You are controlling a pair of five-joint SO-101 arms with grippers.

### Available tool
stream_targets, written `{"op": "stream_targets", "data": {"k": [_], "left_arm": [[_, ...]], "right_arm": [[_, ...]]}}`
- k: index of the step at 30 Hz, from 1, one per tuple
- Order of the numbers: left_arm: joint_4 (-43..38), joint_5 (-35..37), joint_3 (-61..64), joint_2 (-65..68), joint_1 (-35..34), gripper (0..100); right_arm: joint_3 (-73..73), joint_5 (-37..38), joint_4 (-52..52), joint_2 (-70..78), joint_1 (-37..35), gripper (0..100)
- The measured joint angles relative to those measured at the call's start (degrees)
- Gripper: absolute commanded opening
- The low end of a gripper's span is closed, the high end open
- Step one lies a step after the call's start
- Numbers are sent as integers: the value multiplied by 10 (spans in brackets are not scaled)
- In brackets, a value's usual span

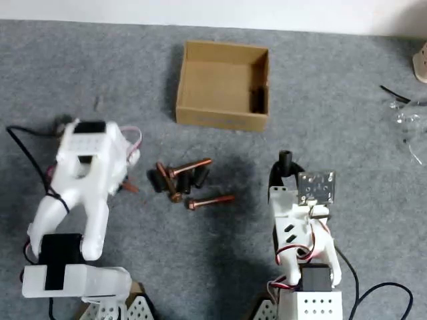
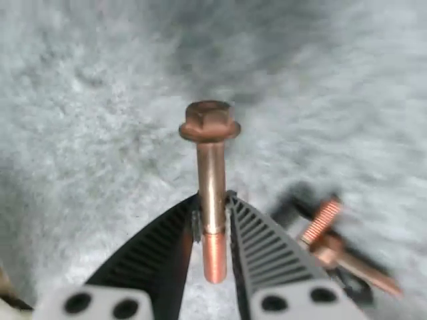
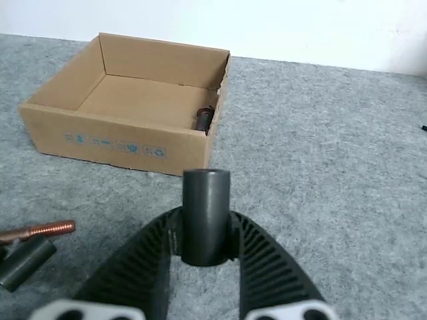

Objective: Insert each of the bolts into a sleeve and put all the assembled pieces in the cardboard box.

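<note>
My left gripper (image 2: 212, 223) is shut on a copper bolt (image 2: 211, 180), its hex head pointing away from the wrist, above the grey carpet. In the high view the left arm (image 1: 87, 167) stands left of the pile. My right gripper (image 3: 203, 233) is shut on a black sleeve (image 3: 205, 213), seen upright in the high view as the sleeve (image 1: 285, 160). The cardboard box (image 1: 223, 85) sits at the back centre, with one assembled piece (image 1: 258, 100) in its right corner. Loose bolts (image 1: 210, 200) and black sleeves (image 1: 199, 177) lie in a pile between the arms.
Grey carpet covers the table (image 1: 347, 153). Small clear and black bits (image 1: 403, 110) lie at the far right edge. Open carpet lies between the pile and the right arm.
</note>
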Motion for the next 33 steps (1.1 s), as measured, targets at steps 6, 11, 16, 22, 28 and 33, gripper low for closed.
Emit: {"op": "stream_targets", "data": {"k": [6,11,16,22,28,33], "left_arm": [[78,-106,-164,0,0,5],[185,-159,-284,0,0,5],[264,-182,-349,-21,-9,5],[273,-182,-352,-180,-20,5],[275,-191,-280,-411,-22,5],[268,-288,-156,-595,-22,5]], "right_arm": [[0,0,0,0,0,5],[0,0,0,0,0,5],[0,0,0,0,0,5],[0,0,0,0,0,5],[0,0,0,0,0,5],[0,0,0,0,0,5]]}}
